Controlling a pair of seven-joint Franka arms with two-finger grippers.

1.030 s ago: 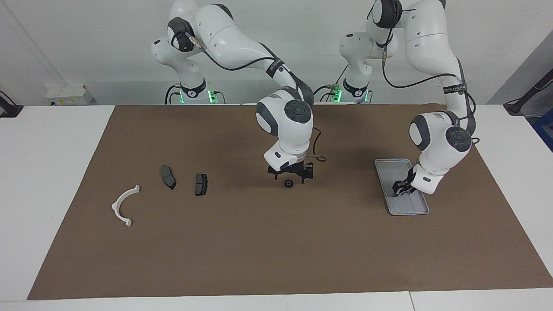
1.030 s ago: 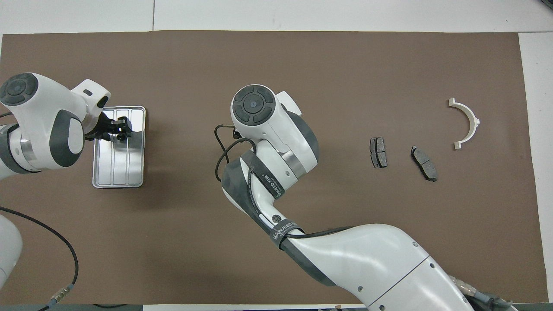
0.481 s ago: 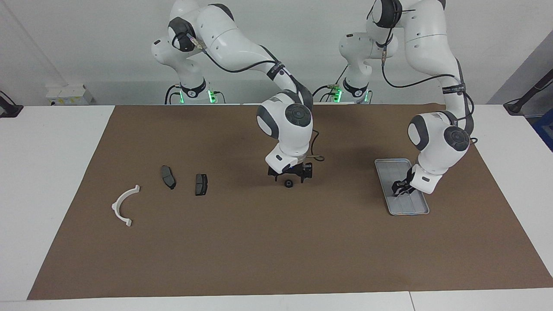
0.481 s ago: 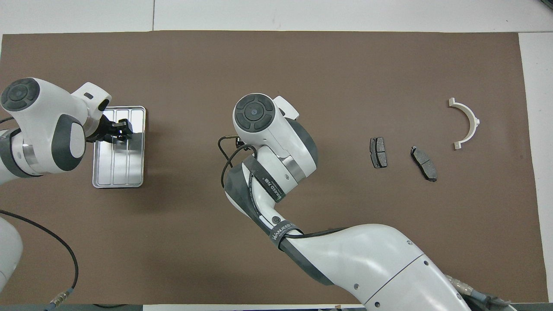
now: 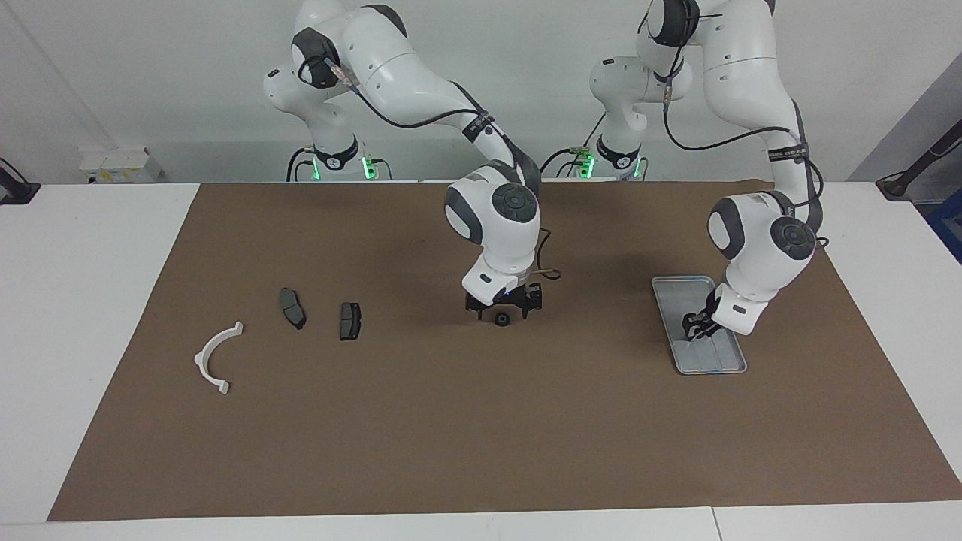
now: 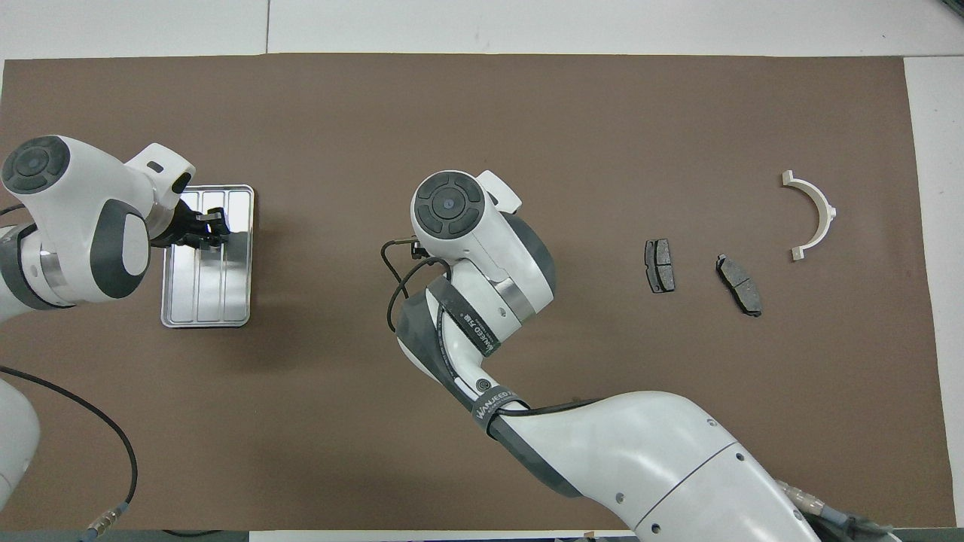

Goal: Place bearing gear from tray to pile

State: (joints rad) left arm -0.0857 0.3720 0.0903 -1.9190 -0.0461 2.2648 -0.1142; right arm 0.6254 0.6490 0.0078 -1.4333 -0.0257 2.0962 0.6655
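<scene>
A brown mat [image 5: 481, 421] covers most of the white table [image 5: 83, 300], and both grippers work over it.

The tray [image 5: 679, 289] lies toward the left arm's end of the table. The left gripper [image 5: 697, 327] is down inside it, over the middle of its ridged floor, with bare tray showing on every side of the fingers. In the overhead view the left gripper [image 6: 205, 229] sits over the part of the tray [image 6: 226, 301] farther from the robots. Whether its fingers are spread or pressed together, I cannot tell, and no part is visible between them.

The pile lies well apart from the right gripper, toward the right arm's end of the table. Its largest piece is the white bracket [image 5: 216, 358], the one farthest out toward that end. The two brake pads lie between it and the gripper, one dark pad [image 5: 292, 307] beside the other pad [image 5: 349, 320], which is the closest to the gripper.

The right gripper [image 5: 503, 306] is low over the middle of the mat, fingers spread wide. The bearing gear [image 5: 501, 319], small, dark and round, rests on the mat just below and between those spread fingertips, with a gap on each side. It is out of the tray and well short of the pile. In the overhead view the right arm's wrist hides both gripper and gear.
</scene>
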